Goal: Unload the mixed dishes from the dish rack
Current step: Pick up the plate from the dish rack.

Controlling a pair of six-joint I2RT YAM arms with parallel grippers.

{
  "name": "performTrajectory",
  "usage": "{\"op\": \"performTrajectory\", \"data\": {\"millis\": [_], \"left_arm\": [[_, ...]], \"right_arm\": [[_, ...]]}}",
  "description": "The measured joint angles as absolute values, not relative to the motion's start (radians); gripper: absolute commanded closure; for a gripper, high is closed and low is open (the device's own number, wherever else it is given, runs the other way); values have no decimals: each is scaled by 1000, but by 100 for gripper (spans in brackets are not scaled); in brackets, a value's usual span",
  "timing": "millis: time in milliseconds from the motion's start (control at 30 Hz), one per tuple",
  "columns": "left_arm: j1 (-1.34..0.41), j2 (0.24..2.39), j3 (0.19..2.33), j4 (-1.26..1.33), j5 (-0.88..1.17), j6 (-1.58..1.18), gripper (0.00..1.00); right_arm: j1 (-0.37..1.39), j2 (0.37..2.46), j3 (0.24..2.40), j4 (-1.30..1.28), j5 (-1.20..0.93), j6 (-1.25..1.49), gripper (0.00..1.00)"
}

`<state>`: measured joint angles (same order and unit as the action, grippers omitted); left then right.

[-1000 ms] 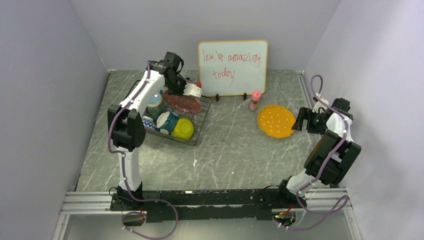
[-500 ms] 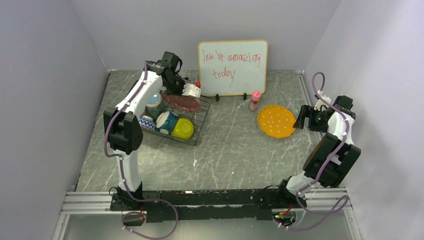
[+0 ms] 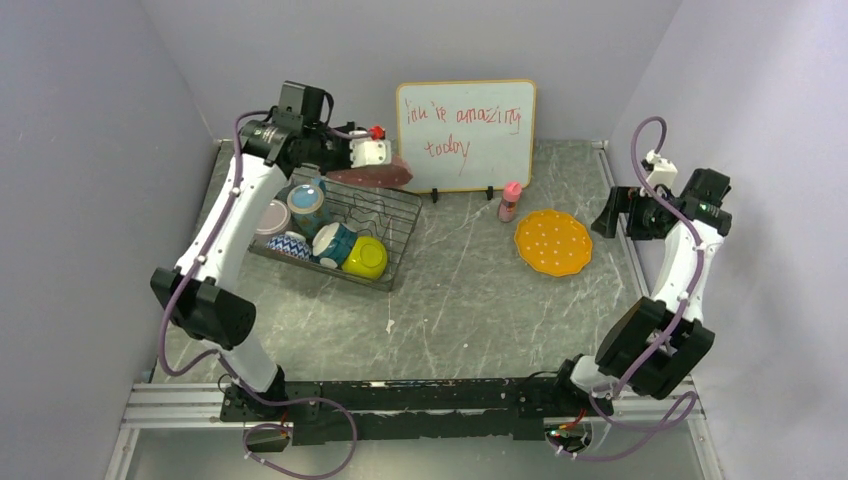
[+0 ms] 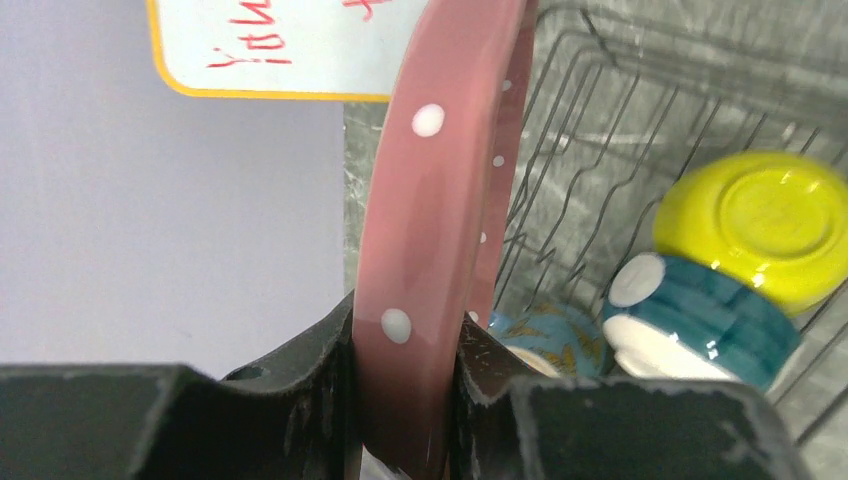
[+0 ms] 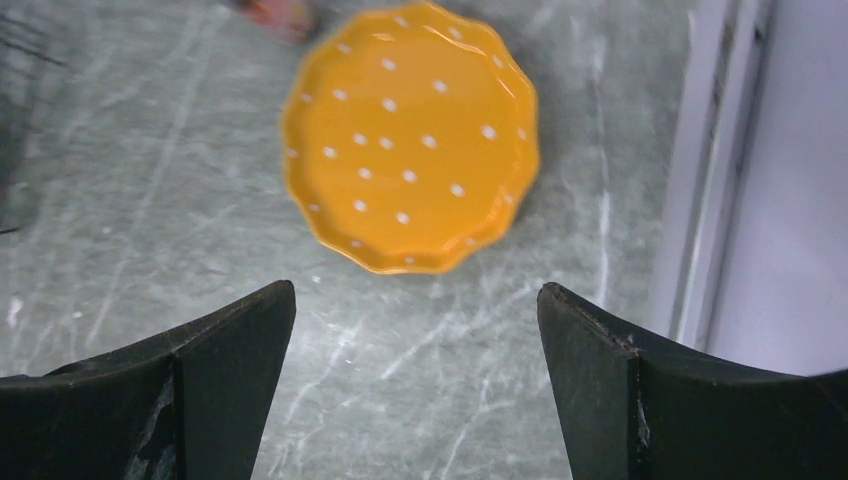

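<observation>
Marble table [image 3: 480,300]: one orange plate [image 3: 552,241], one rack [image 3: 398,218].

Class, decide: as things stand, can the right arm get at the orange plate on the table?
Probably yes: the right claw is open and empty, the orange plate lies flat just ahead, and nothing stands between them.

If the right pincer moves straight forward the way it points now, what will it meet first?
The open right pincer would probably reach the table just short of the orange plate, or its near rim; depth is unclear.
</observation>
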<state>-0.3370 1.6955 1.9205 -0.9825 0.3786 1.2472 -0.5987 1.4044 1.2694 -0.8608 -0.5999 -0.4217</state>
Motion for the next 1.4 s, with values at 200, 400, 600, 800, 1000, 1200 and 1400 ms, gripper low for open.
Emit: {"op": "performTrajectory", "data": {"millis": [200, 400, 600, 800, 1000, 1200, 1400], "left_arm": [[-337, 1607, 1906, -942, 458, 957, 98], [-337, 1528, 1780, -871, 611, 584, 97], [-337, 1508, 1594, -728, 767, 233, 98], [-337, 1508, 1466, -519, 877, -52, 98], [-337, 1501, 1344, -303, 951, -257, 97], [-337, 1501, 1275, -160, 985, -380, 97], [-337, 1501, 1253, -70, 1008, -427, 97]], "right_arm": [[-433, 1294, 1325, -875, -739, -414, 5], [-182, 1161, 1258, -682, -883, -261, 5], [-6, 1175, 1196, -453, -960, -94, 3], [135, 1248, 1163, -327, -974, 9, 3], [170, 1326, 1163, -269, -992, 68, 8], [190, 1364, 1153, -213, -1032, 115, 22], [205, 1404, 1150, -149, -1077, 161, 36]]}}
